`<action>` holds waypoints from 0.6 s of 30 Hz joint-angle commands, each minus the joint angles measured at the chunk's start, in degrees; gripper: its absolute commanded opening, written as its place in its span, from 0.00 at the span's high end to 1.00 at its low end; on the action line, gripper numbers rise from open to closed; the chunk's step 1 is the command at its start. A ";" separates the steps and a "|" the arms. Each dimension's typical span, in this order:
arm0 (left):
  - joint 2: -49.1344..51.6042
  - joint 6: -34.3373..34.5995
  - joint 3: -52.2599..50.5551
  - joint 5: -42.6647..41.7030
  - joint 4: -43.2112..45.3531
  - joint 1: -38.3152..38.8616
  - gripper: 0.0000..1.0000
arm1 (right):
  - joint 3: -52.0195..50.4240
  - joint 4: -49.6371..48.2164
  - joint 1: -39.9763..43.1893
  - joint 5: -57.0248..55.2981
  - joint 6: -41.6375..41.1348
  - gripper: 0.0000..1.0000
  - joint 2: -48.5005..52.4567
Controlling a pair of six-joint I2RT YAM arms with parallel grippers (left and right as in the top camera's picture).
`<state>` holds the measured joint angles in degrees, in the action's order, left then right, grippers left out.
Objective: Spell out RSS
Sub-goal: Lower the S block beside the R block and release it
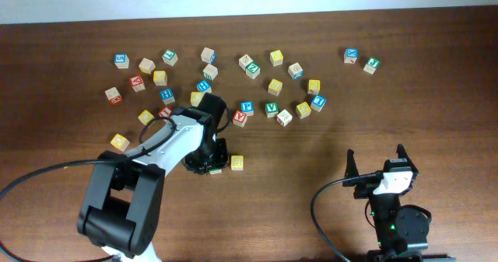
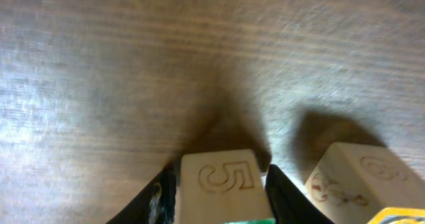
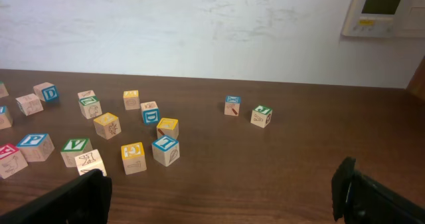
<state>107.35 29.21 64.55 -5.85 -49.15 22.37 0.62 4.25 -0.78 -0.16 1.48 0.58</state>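
Observation:
My left gripper (image 1: 207, 164) is low over the table and shut on a wooden letter block with a green edge (image 1: 215, 169). In the left wrist view the fingers (image 2: 220, 179) clamp that block (image 2: 219, 194) on both sides; its facing side shows a carved S-like figure. A yellow-topped block (image 1: 236, 162) stands just right of it and also shows in the left wrist view (image 2: 355, 181). My right gripper (image 1: 376, 165) is open and empty at the front right, its fingers wide apart in the right wrist view (image 3: 219, 204). Which scattered blocks bear R or S I cannot tell.
Several letter blocks lie scattered across the far half of the table, from a blue one (image 1: 121, 60) at the left to a green one (image 1: 372, 64) at the right. A yellow block (image 1: 119, 142) sits left of my left arm. A black cable loops at the front.

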 commanded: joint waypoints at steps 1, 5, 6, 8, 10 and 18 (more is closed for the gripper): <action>-0.22 -4.52 -0.68 -0.61 2.10 0.13 0.64 | -0.31 0.42 0.42 -0.39 -0.44 0.02 -0.37; -0.22 -7.08 -0.66 -0.61 3.15 0.13 0.64 | -0.31 0.42 0.42 -0.37 -0.44 0.02 -0.37; -0.22 -7.06 -0.66 -0.61 3.80 0.13 0.65 | -0.31 0.42 0.42 -0.37 -0.44 0.02 -0.37; -0.22 -6.99 -0.66 -0.90 4.59 0.13 0.67 | -0.31 0.42 0.42 -0.37 -0.44 0.02 -0.37; -0.22 -7.10 -0.66 -0.83 2.93 0.13 0.65 | -0.31 0.42 0.42 -0.37 -0.44 0.02 -0.37; -0.22 -13.97 -0.66 -0.79 -0.04 0.13 0.59 | -0.31 0.42 0.42 -0.37 -0.44 0.02 -0.37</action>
<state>107.09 17.06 64.60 -6.24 -49.47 22.44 0.62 4.25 -0.78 -0.16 1.48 0.58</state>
